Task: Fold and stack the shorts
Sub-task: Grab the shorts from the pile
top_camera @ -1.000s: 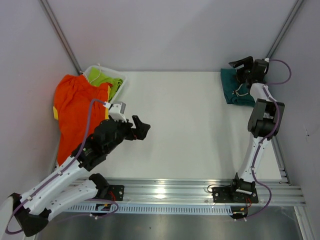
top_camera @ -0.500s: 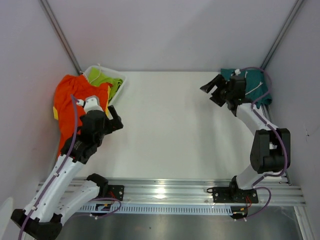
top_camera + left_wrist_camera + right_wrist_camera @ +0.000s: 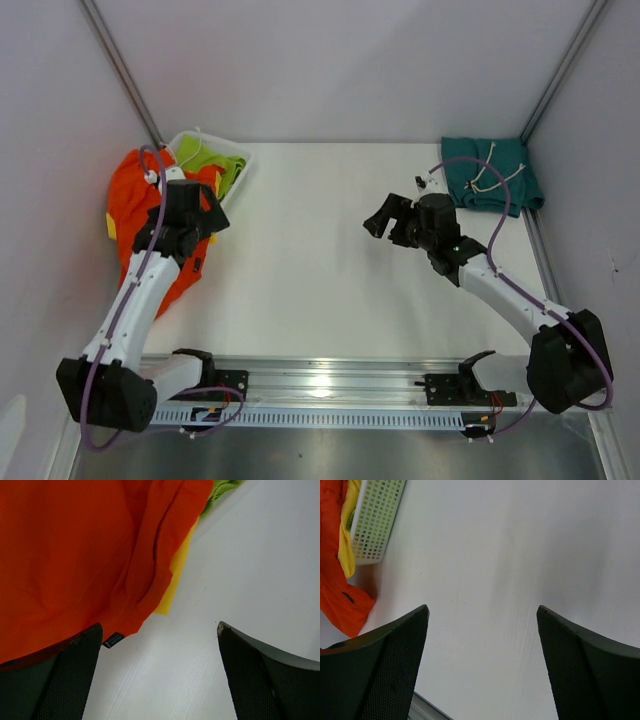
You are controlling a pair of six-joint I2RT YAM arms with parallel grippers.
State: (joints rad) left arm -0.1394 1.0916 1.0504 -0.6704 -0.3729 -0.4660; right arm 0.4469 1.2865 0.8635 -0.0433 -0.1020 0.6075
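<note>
I have my left claw (image 3: 158, 626) spread wide and gripping nothing, high over the table (image 3: 320, 270) at the hem of the orange shorts (image 3: 75, 555), which lie under and beyond its left finger; a yellow pair (image 3: 176, 575) peeks out from beneath them just ahead of the claw, with lime-green cloth (image 3: 220, 490) further ahead to the right. My right claw (image 3: 482, 609) is also wide open and empty above bare table; the teal shorts (image 3: 490, 172), folded with white drawstrings on top, lie well behind it, and the pale basket (image 3: 375, 520) sits far ahead to its left
</note>
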